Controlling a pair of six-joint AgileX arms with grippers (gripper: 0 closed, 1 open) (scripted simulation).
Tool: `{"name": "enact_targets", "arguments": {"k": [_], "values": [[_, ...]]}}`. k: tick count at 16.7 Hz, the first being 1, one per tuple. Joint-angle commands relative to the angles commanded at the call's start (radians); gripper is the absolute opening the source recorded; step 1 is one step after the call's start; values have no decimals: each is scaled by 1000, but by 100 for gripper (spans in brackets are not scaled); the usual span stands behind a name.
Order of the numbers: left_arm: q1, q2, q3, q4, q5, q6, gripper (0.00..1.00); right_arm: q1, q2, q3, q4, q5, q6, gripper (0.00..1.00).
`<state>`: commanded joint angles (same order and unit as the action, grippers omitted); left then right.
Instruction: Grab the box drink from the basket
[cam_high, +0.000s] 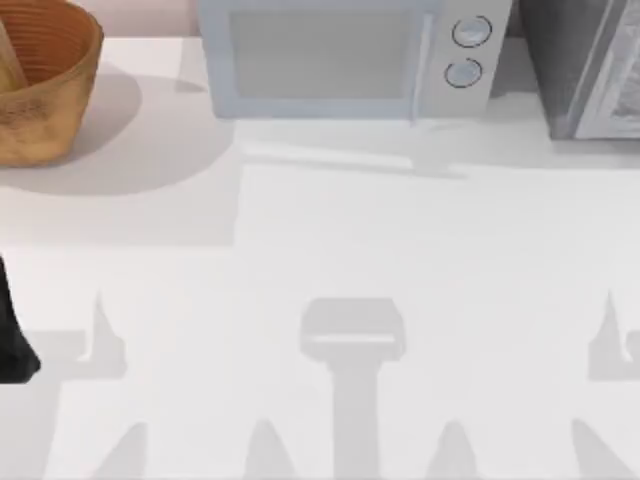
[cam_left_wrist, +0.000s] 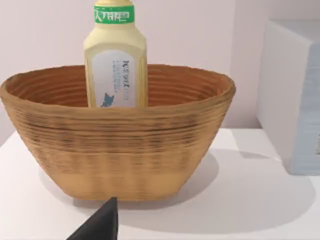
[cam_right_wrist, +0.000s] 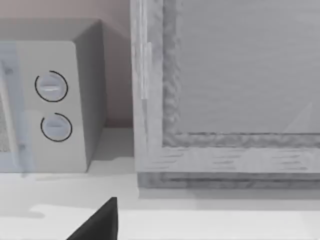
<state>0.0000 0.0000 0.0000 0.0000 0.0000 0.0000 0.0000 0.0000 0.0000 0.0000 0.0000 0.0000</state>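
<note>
Looking down from the top view, the basket (cam_high: 40, 85) sits at the far left corner of the tabletop (cam_high: 330, 250), cut by the frame's edge, with a microwave (cam_high: 345, 55) to its right and a grey cabinet (cam_high: 585, 65) at the far right. A pale sliver inside the basket may be the drink; it is too little to be sure. A dark piece of the left arm (cam_high: 15, 340) enters at the left edge, well short of the basket.

In the left wrist view the drink (cam_left_wrist: 115, 55) stands upright inside the basket (cam_left_wrist: 120, 145), against its back wall, its green-banded top rising clear of the rim. Its lower half is hidden by the front wall. One black fingertip of the left pincer (cam_left_wrist: 100, 225) shows, apart from the basket; whether it is released or clenched I cannot tell. A good approach, I judge, comes over the front rim and takes the drink by its exposed upper body, without nudging the basket.

In the right wrist view the right pincer (cam_right_wrist: 100, 222) faces the microwave (cam_right_wrist: 50, 100) and cabinet (cam_right_wrist: 225, 95), parked; its state cannot be told either.
</note>
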Motion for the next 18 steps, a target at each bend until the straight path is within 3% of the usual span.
{"name": "enact_targets", "arguments": {"k": [4, 8, 18], "values": [[2, 30, 8, 12, 5, 4, 100, 0, 0, 0, 0, 0, 0, 100], [17, 210, 77, 100, 30, 11, 100, 0, 0, 0, 0, 0, 0, 100], [109, 1060, 471, 588, 130, 6, 100, 0, 0, 0, 0, 0, 0, 100]]}}
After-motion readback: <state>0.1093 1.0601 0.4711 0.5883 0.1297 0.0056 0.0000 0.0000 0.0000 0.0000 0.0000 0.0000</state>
